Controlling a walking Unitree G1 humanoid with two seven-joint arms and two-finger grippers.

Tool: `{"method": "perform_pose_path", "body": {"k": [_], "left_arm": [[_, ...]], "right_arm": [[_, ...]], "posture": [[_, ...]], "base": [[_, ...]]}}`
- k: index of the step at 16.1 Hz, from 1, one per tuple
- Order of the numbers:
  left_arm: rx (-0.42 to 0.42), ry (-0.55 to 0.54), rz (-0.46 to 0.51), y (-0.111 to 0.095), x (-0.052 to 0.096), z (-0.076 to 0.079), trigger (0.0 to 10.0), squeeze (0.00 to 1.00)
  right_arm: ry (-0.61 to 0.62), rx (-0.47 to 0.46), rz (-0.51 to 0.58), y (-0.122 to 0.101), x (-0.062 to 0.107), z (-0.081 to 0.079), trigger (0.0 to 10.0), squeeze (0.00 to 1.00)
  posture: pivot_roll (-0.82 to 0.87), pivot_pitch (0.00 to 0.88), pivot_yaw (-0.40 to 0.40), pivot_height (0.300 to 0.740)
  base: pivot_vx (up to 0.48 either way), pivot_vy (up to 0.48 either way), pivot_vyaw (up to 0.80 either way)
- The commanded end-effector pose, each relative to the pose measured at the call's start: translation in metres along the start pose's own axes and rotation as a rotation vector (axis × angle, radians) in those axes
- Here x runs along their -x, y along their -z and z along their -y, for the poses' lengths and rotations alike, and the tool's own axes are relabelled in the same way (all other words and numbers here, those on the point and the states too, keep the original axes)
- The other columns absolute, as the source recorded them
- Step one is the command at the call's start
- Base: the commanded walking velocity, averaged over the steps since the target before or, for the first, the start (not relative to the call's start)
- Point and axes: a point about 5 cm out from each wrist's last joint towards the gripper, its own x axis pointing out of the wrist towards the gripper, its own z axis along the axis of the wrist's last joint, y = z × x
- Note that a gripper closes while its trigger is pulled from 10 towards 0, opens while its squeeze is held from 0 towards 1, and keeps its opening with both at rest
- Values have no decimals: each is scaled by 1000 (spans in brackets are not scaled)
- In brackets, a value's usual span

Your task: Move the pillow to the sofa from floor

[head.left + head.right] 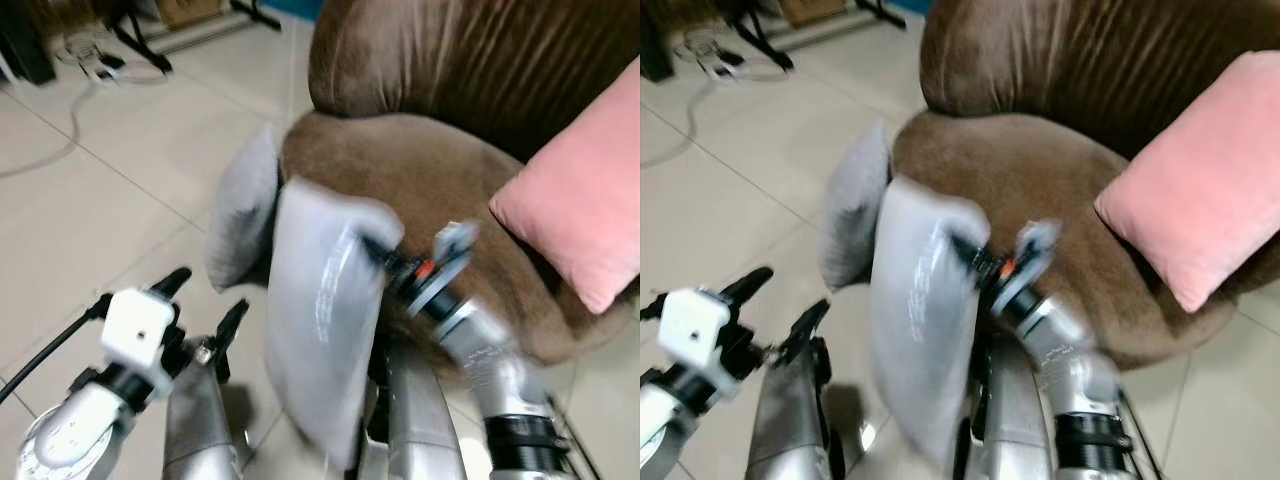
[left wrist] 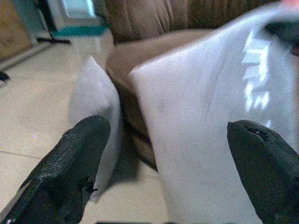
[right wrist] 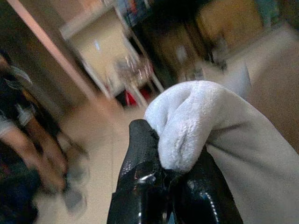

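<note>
While pinched by right end effector (image 1: pixel 378 250), grey pillow (image 1: pixel 320 310) hangs limp; left end effector (image 1: pixel 205 305) wide.

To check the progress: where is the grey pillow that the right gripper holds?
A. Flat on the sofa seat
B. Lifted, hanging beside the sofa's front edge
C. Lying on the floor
B: the right gripper pinches the grey pillow by its top corner, hanging before the sofa.
</note>
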Motion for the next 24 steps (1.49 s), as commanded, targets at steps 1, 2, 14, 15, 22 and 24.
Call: {"method": "perform_pose_path", "body": {"k": [1,2,14,15,22,24], "left_arm": [[-14,-8,9,-1,-3,0,10000,0],[-26,-17,42,-9,-7,-3,10000,0],[-95,-209,142,-33,-36,-24,10000,0],[-101,-217,141,-33,-37,-23,10000,0],[-111,-272,140,-31,-44,-22,10000,0],[-107,-280,141,-31,-48,-21,10000,0]], "right_arm": [[-43,54,145,-42,-5,-15,0,0],[-30,85,273,-78,-13,-25,0,0],[436,279,64,-42,-29,-11,10000,0],[447,281,60,-41,-29,-10,10000,0],[506,303,61,-37,-23,-7,10000,0],[517,303,65,-37,-21,-6,10000,0]], "posture": [[112,0,-88,491],[111,0,-89,491],[108,0,-80,521],[114,0,-88,531],[98,0,-77,601],[93,0,-71,616]], "base": [[0,0,0],[0,0,0],[0,0,0],[0,0,0],[0,0,0],[0,0,0]]}}
